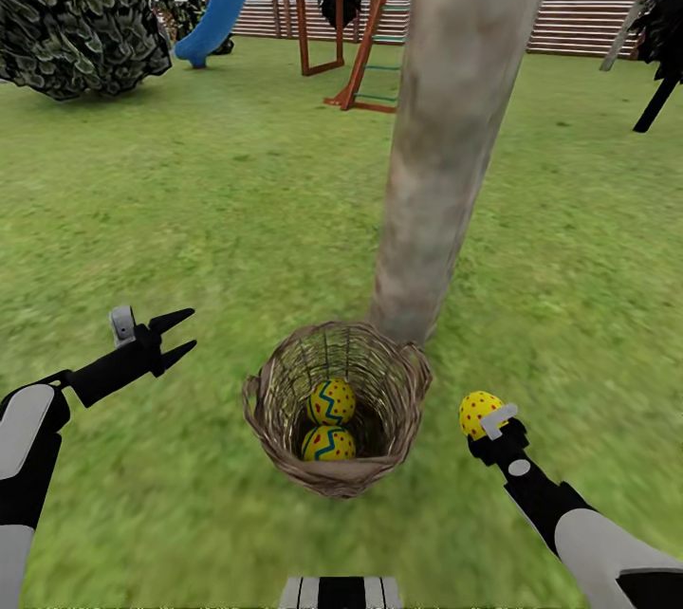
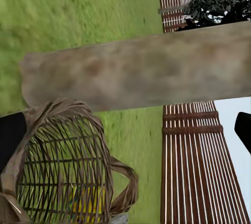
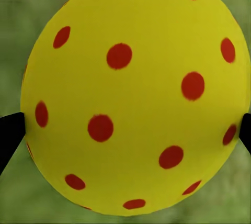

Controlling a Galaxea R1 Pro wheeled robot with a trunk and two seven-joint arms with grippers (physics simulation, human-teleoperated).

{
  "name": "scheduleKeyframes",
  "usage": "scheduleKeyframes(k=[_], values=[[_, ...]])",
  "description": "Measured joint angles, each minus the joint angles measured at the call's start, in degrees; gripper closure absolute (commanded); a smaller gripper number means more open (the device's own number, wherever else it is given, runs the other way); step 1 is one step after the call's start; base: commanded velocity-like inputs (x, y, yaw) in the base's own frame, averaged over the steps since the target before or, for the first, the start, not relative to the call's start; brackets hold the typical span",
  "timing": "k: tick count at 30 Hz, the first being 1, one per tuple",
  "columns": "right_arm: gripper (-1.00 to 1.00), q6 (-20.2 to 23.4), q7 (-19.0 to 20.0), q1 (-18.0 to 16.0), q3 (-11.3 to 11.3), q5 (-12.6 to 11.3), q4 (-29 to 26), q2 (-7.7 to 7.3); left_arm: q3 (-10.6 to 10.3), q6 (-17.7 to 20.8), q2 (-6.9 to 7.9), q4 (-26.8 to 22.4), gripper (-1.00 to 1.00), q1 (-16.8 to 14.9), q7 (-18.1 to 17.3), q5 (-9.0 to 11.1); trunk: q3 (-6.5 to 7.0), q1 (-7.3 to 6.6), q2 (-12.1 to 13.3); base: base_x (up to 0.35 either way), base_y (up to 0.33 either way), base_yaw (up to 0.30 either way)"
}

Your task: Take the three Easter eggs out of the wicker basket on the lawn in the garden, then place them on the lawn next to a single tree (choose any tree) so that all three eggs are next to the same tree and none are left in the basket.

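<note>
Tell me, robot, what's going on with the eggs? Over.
Right gripper shut on one egg, above the grass. Left gripper open. Two eggs in the basket beside the tree. Nothing blocking.

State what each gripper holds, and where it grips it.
The right gripper clamps one Easter egg across its opposite sides. The left gripper is open, holding nothing.

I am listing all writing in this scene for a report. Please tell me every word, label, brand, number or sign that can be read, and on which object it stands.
None: no readable text.
The yellow Easter egg with red dots in the right gripper carries dots alone.
The two eggs in the round brown wicker basket show dots and a blue-green zigzag, no letters.
</note>
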Motion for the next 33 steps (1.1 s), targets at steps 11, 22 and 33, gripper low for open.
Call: scheduleKeyframes(k=[11, 22, 33], values=[[1.0, 1.0, -2.3, -3.0, -1.0, -0.4, -0.5, 0.23, -0.1, 0.0, 0.0, 0.0, -1.0, 0.0, 0.0, 0.0, -2.44, 0.28, -0.1, 0.0, 0.0, 0.0], [1.0, 1.1, -2.3, -5.7, -1.1, -0.1, 1.4, 1.61, -0.1, 0.0, 0.0, 0.0, -1.0, 0.0, -0.1, 0.0, -4.88, 0.57, -0.3, 0.0, 0.0, 0.0], [1.0, 1.1, -2.4, -5.7, -1.1, 0.1, 1.1, 1.66, -0.1, 0.0, 0.0, 0.0, -1.0, 0.0, 0.0, 0.0, -7.32, 0.85, -0.4, 0.0, 0.0, 0.0]])
